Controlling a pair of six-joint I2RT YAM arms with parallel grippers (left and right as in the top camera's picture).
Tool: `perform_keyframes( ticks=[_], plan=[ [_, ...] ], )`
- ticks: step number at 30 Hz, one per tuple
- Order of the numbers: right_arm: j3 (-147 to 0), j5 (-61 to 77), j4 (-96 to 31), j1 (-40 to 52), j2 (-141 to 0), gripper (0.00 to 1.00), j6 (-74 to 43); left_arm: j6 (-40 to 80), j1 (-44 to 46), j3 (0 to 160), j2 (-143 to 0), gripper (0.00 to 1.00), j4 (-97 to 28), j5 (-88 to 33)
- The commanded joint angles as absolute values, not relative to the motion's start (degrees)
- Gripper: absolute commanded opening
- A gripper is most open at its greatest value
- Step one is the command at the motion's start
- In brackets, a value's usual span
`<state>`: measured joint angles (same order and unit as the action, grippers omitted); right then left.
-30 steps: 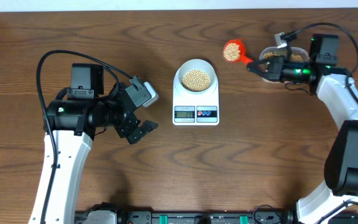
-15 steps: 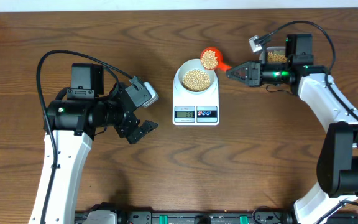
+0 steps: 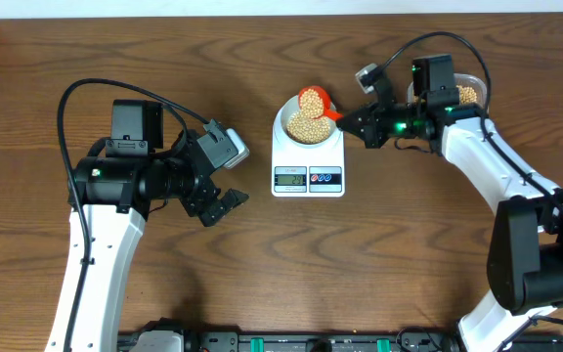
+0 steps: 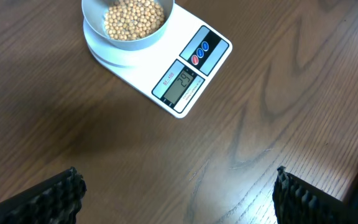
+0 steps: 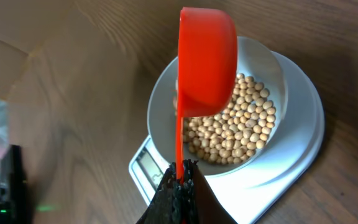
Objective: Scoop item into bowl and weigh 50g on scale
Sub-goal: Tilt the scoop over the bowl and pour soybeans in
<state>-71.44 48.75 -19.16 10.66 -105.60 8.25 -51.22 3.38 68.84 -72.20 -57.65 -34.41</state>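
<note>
The white bowl sits on the white scale at the table's middle, partly filled with tan beans. My right gripper is shut on the thin handle of an orange scoop, which hangs over the bowl's far rim with beans in it. In the right wrist view the scoop is held above the bowl and the right gripper pinches its handle. My left gripper stands open left of the scale, above bare wood, with nothing in it.
A clear plastic tub with more beans stands at the far right, behind the right arm. The scale's display and three round buttons face the table's front edge. Black equipment lines the front edge.
My right gripper has carried the scoop leftward from beside the tub to above the bowl. The left arm has not moved.
</note>
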Motion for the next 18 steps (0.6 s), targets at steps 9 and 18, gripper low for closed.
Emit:
perform_keyframes(
  ticks=[9, 18],
  plan=[
    [-71.2, 47.0, -19.0, 10.9, -106.2, 0.01, 16.4, -51.2, 3.1, 70.4, -71.9, 0.99, -57.8, -35.4],
    [-71.2, 46.9, -18.8, 10.8, -106.1, 0.01, 20.4, -51.2, 3.1, 70.4, -71.9, 0.99, -57.8, -35.4]
  ],
)
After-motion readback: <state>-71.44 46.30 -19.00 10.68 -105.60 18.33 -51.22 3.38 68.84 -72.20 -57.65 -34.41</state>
